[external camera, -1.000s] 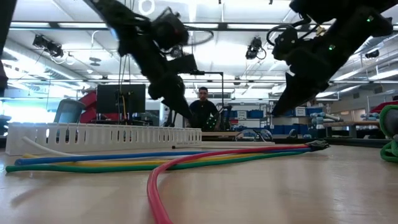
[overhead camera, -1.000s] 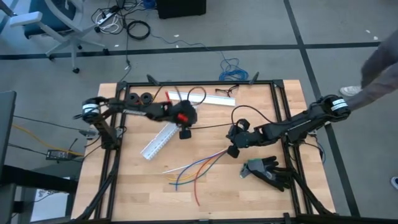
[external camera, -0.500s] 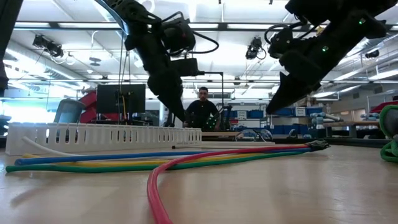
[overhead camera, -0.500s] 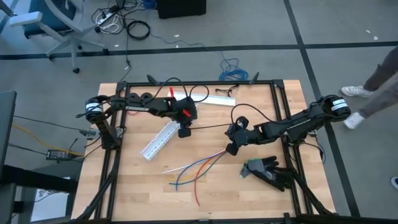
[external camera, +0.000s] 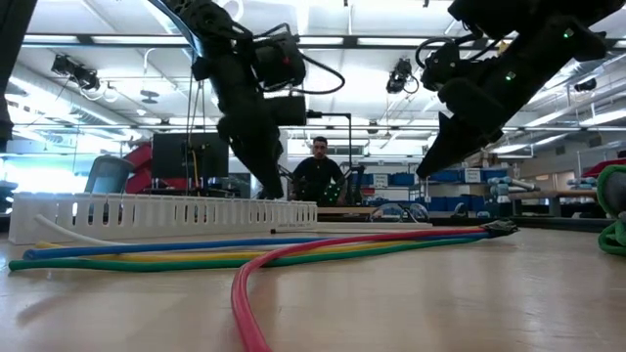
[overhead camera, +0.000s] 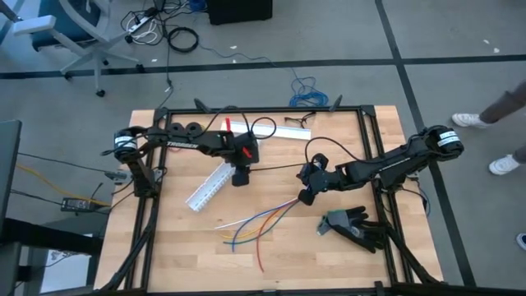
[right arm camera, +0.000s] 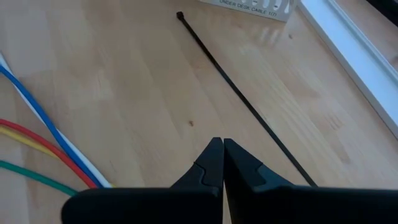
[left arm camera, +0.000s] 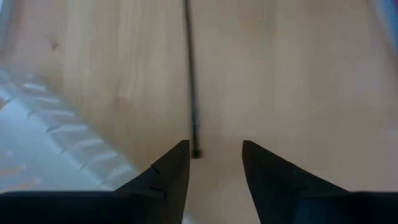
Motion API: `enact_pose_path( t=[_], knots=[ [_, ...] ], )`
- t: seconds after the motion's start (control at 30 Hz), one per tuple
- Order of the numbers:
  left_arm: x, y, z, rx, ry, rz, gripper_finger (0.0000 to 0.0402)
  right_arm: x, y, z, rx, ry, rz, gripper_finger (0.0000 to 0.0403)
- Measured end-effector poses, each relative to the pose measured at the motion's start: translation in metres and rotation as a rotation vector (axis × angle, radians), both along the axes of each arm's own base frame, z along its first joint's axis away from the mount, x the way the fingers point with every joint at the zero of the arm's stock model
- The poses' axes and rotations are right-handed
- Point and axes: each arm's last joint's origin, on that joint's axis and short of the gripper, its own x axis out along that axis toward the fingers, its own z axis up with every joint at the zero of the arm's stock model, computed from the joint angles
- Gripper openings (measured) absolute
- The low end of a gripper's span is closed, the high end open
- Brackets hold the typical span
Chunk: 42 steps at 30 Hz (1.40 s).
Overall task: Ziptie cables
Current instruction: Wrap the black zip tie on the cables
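Note:
The ziptie (left arm camera: pixel 189 74) (overhead camera: pixel 275 168), a thin black strap, lies flat on the wooden table between my two arms. My left gripper (left arm camera: pixel 214 155) is open and points steeply down over the strap's head end (left arm camera: pixel 196 153), one finger on each side of it; I cannot tell whether they touch it. The cables (overhead camera: pixel 255 222), blue, red, yellow, white and green, lie loose on the table nearer the front edge. My right gripper (right arm camera: pixel 222 149) is shut and hovers well above the table between the cables (right arm camera: pixel 43 155) and the ziptie (right arm camera: pixel 249 112), touching neither.
A white slotted duct (overhead camera: pixel 209 185) lies slantwise just left of my left gripper. A black glove (overhead camera: pixel 355 228) lies at the right front. Small black spools (overhead camera: pixel 185 128) and a white strip (overhead camera: pixel 271 130) sit along the far edge. A person (external camera: pixel 318 171) is behind the table.
My left gripper has tipped to point more steeply down, and its fingertips have swung a little toward the table's left, down by the duct's end. My right arm has kept still.

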Motion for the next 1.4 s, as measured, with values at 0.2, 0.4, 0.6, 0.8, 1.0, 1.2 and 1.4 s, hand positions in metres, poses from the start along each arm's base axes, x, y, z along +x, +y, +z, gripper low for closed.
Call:
enact_pose_path(
  t=[0.2,0.4,0.6,0.8,1.0,1.2,1.4],
  knots=[
    [0.006,0.003,-0.025,0.032,0.071,-0.035,0.0163,0.0,0.003,0.0,0.002,-0.007,0.012,0.0],
    [0.008,0.005,-0.041,0.029,0.112,-0.033,0.0162,0.0,0.005,0.0,0.002,-0.007,0.021,0.0],
    [0.009,0.005,-0.042,0.041,0.113,-0.052,0.0125,0.0,0.005,0.0,-0.003,-0.006,0.028,0.0],
    [0.01,0.007,-0.042,0.043,0.107,-0.047,0.0025,0.0,0.005,0.001,-0.008,-0.006,0.032,0.0],
    [0.011,0.008,-0.042,0.055,0.095,-0.041,0.0012,0.0,0.005,0.001,-0.008,-0.007,0.032,0.0],
    [0.01,0.008,-0.036,0.049,0.117,-0.024,0.0001,0.0,0.005,0.001,-0.008,-0.009,0.032,0.0],
    [0.016,0.004,-0.019,0.04,0.147,-0.028,0.0001,0.001,0.006,0.002,-0.006,-0.023,0.033,0.0]
  ],
)
